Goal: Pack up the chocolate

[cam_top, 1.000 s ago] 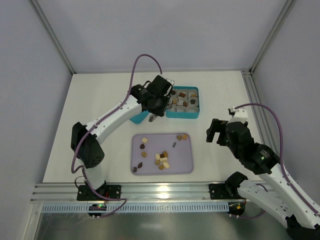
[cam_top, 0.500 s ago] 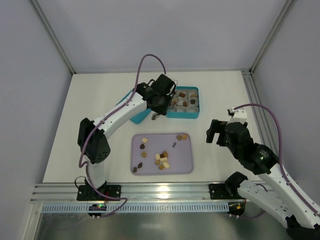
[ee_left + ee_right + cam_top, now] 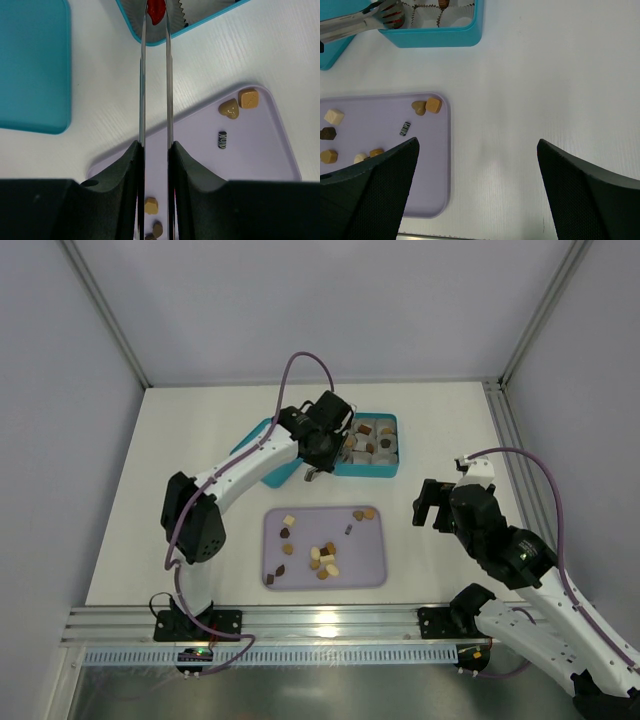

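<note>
My left gripper [image 3: 155, 150] is shut on metal tongs [image 3: 142, 75]. The tongs' tips pinch a red chocolate [image 3: 155, 11] above a white paper cup at the near corner of the teal box [image 3: 210, 20]. From above, the left gripper [image 3: 322, 440] sits at the box's [image 3: 390, 468] left edge. Several loose chocolate pieces [image 3: 322, 555] in tan, cream and dark brown lie on the lilac tray [image 3: 370, 560]. Among them are a tan heart [image 3: 229, 108], a tan cube [image 3: 248, 98] and a striped dark piece [image 3: 222, 139]. My right gripper [image 3: 432, 502] hangs open and empty over bare table, right of the tray [image 3: 435, 165].
The box's teal lid [image 3: 32, 65] lies flat on the table left of the box, partly under my left arm. White crinkled cups [image 3: 427, 15] fill the box, some with pieces in them. The aluminium rail [image 3: 320, 625] runs along the table's near edge.
My left arm has swung its elbow inward. The tongs with the red chocolate have shifted slightly right toward the box. The right arm has not moved.
</note>
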Robot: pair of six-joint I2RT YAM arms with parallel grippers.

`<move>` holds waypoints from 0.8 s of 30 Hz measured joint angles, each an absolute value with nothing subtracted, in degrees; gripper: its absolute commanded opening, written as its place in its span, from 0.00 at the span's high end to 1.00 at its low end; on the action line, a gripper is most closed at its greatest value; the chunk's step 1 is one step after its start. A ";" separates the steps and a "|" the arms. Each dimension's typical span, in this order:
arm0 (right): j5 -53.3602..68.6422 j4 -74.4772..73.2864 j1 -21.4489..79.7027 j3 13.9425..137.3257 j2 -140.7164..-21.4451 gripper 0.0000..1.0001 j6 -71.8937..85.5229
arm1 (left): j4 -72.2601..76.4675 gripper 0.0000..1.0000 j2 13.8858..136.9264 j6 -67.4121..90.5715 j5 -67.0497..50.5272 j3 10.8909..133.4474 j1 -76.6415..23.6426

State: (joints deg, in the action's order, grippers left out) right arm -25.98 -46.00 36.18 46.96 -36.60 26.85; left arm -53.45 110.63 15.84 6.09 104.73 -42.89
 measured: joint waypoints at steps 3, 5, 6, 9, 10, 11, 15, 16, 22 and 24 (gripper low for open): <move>-25.98 -46.00 36.18 46.92 -36.60 0.00 26.85 | -53.45 0.70 111.00 15.81 5.93 104.73 -42.74; -25.98 -46.00 36.18 46.92 -36.60 0.00 26.83 | -53.43 0.70 111.04 15.81 5.93 104.73 -42.65; -25.98 -46.00 36.18 46.92 -36.60 0.00 26.83 | -53.43 0.69 111.07 15.81 5.93 104.73 -42.61; -25.98 -46.00 36.18 46.92 -36.60 0.00 26.83 | -53.43 0.68 111.07 15.79 5.93 104.73 -42.61; -25.98 -46.00 36.18 46.92 -36.60 0.00 26.83 | -53.41 0.67 111.07 15.79 5.93 104.73 -42.61; -25.98 -46.00 36.18 46.92 -36.60 0.00 26.83 | -53.41 0.66 111.07 15.77 5.93 104.73 -42.61; -26.00 -46.00 36.18 46.92 -36.60 0.00 26.83 | -53.41 0.64 111.07 15.75 5.93 104.73 -42.59; -26.00 -46.00 36.18 46.92 -36.60 0.00 26.83 | -53.41 0.64 111.07 15.70 5.93 104.73 -42.59; -26.00 -46.00 36.18 46.89 -36.60 0.00 26.83 | -53.43 0.64 111.07 15.53 5.93 104.75 -42.52; -26.00 -46.00 36.18 46.89 -36.60 0.00 26.83 | -53.43 0.64 111.07 15.51 5.93 104.79 -42.46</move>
